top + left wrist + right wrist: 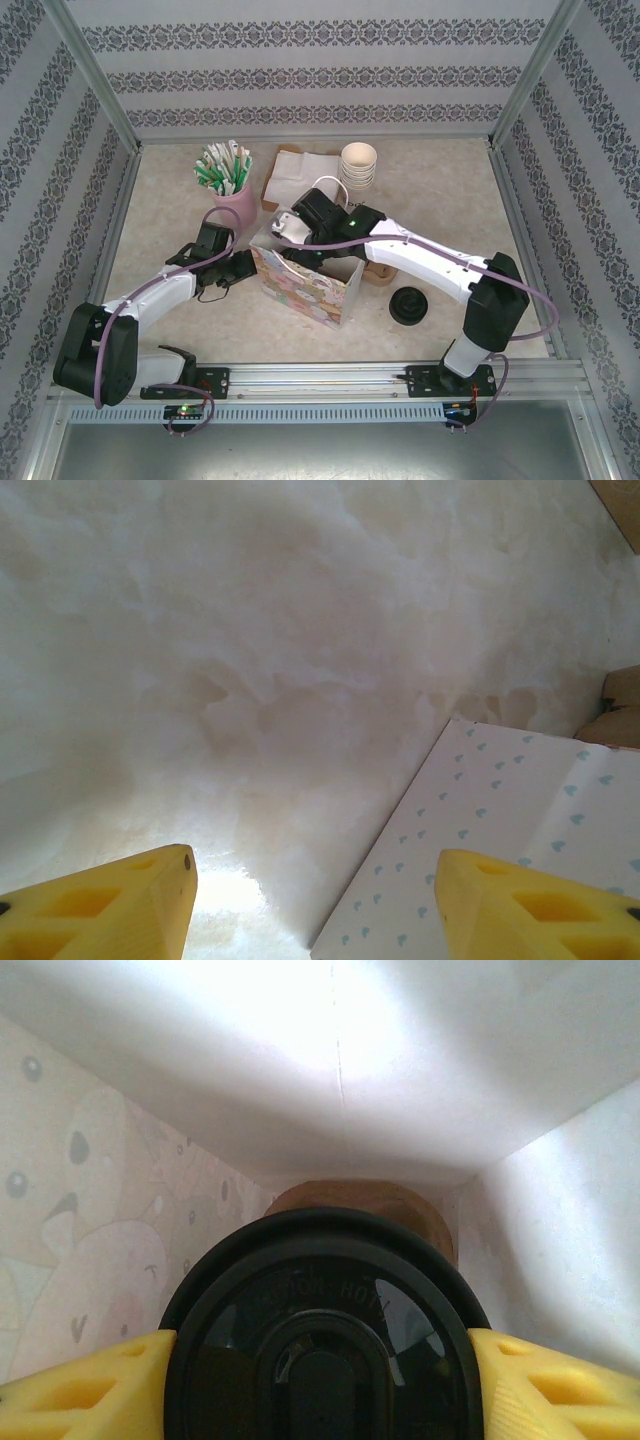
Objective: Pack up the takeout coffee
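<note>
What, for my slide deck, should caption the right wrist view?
Right claw grips the black-lidded takeout coffee inside the patterned paper bag.

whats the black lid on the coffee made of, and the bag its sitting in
takeout coffee: the lid looks like moulded black plastic with a semi-gloss finish. It has raised lettering, a formed sip tab and soft reflections.
gift bag: probably paper or thin card, matte. A sharp fold crease runs down the white inner wall, and a pastel print covers the side wall. A coating can't be ruled out.
</note>
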Available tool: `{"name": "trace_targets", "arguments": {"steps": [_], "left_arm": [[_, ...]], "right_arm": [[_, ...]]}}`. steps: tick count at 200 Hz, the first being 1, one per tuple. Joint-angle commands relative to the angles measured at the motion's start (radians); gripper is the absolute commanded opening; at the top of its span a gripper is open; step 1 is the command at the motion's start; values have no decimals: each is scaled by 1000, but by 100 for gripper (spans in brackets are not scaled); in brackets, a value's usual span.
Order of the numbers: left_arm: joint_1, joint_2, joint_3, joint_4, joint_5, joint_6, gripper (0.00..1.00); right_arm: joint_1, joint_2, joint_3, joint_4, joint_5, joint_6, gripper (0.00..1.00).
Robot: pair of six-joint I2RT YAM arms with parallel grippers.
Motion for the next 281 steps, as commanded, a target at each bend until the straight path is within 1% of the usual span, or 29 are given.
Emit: {"name": "trace_targets", "arguments": {"steps": [1, 54, 116, 172, 205, 225, 281], "left_arm": [[12, -15, 11, -7, -10, 7, 65], [12, -14, 9, -8, -10, 5, 65], [12, -13, 3, -5, -16, 9, 65], [12, -13, 8, -13, -22, 11, 65], [10, -16, 21, -39, -26, 21, 65], [11, -38, 39, -67, -37, 29, 66], [11, -178, 121, -169, -79, 80, 69]], "right_arm": [[3, -42, -32, 70, -17, 24, 54], [-1, -30, -56, 92, -33, 30, 53], [0, 35, -62, -55, 73, -35, 53], [1, 57, -62, -133, 94, -50, 53], [1, 10, -97, -69, 62, -25, 53], [0, -18, -102, -26, 63, -3, 52], [-2, -138, -96, 57, 79, 39, 52]]}}
